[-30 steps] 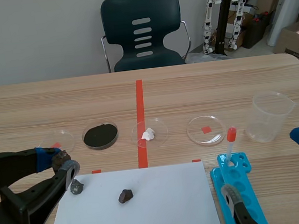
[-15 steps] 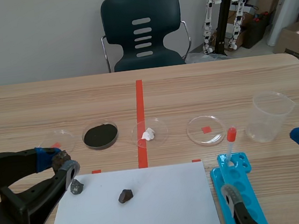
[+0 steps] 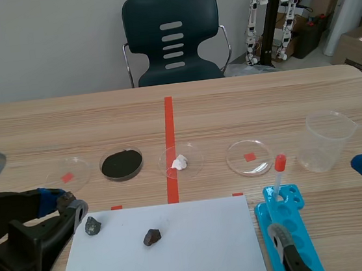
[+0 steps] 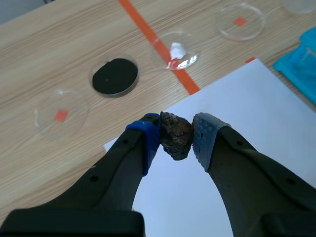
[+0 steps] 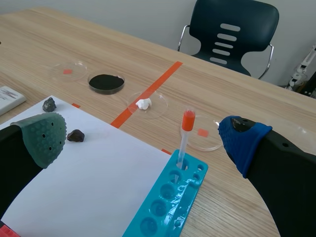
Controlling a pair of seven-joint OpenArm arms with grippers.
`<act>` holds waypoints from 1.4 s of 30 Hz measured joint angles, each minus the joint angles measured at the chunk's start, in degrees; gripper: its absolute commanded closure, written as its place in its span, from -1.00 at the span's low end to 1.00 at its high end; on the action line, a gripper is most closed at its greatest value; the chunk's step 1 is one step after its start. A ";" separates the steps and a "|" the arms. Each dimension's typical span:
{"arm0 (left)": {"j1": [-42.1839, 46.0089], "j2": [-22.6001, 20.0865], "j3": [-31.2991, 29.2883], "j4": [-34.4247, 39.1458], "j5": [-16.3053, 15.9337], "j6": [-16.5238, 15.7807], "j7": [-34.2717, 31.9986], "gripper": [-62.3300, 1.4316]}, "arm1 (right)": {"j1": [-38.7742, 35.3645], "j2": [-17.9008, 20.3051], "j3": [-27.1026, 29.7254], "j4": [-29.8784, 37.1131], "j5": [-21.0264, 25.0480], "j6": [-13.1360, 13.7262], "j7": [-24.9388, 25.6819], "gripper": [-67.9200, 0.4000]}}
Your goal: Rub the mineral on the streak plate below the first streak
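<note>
A dark stone (image 4: 175,139) is held clamped between the pads of the left gripper (image 4: 176,132), by the far left corner of the white sheet (image 3: 201,251) laid along the near edge of the table (image 3: 294,96). Stone and sheet do not touch. The right gripper (image 5: 140,127) is spread wide and holds nothing, toward the table's near right corner.

No streak can be made out on the sheet, so the first mark would have to be found on the streak plate before the stone is lowered. The stroke is probably best made on a bare part of the white streak plate left of the sheet, nearer the table's near edge than that mark. An edge of the stone should be pressed down firmly and drawn in one short, straight line. The grip should be kept tight, and the loose stones steered round. The plate could be dragged along.

Three stones are counted: one held and two loose on the sheet, a grey stone (image 3: 92,225) at its far left corner and a brown stone (image 3: 152,237) further in. Four clear dishes are lined up beyond the sheet's far edge:
- an empty dish (image 3: 77,168)
- a dish (image 3: 139,154) of black powder (image 3: 121,164)
- a dish (image 3: 196,154) with a white lump (image 3: 180,162)
- a second empty dish (image 3: 238,152)

One plastic cup (image 3: 328,138) is seen toward the right edge, and one blue rack (image 3: 302,226) with one red-capped tube (image 3: 278,173). One chair (image 3: 170,32) is drawn up at the far edge.
</note>
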State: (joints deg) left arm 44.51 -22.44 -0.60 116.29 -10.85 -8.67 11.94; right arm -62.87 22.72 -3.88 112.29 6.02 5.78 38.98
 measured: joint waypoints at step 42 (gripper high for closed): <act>-23.12 1.70 -4.02 -22.80 -14.93 12.09 49.59 0.67 | 0.00 0.00 0.00 0.00 0.00 0.00 0.00 -0.93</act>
State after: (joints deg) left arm 21.39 -20.73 -4.62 93.49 -25.78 3.42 61.54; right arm -62.87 22.72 -3.88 112.29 6.02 5.78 38.98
